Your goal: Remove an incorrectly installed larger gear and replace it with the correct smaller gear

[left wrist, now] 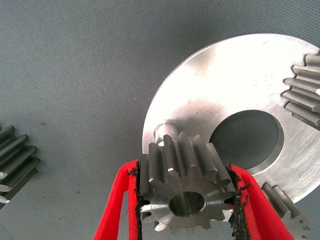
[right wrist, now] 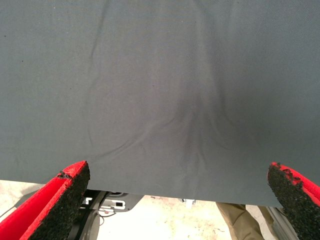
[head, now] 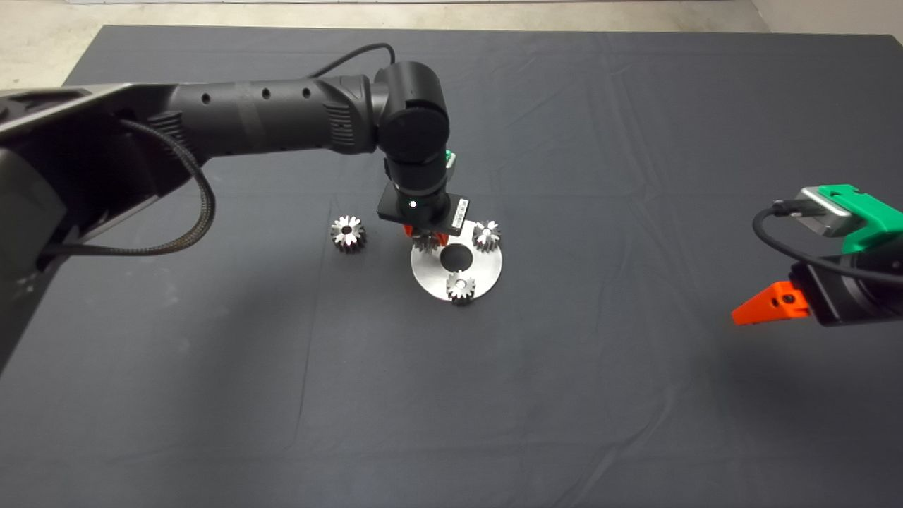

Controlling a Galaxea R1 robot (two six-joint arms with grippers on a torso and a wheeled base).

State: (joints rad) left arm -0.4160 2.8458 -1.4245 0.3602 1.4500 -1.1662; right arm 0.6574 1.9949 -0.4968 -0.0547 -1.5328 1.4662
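My left gripper point(head: 425, 238) is shut on a smaller gear point(head: 425, 243) at the back left of the round silver plate point(head: 488, 271). In the left wrist view the gripper point(left wrist: 184, 171) holds this gear point(left wrist: 185, 192) by its teeth, just off a bare peg point(left wrist: 166, 131) on the plate point(left wrist: 225, 80). The larger gear point(head: 347, 233) lies on the mat left of the plate, and its edge shows in the left wrist view point(left wrist: 14, 160). My right gripper point(head: 760, 307) is open and empty at the right edge.
Two other small gears sit on the plate, one at the back right point(head: 486, 235) and one at the front point(head: 461, 286). The plate has a dark centre hole point(head: 457, 258). The right wrist view shows bare mat and a person's leg point(right wrist: 241, 220) beyond its edge.
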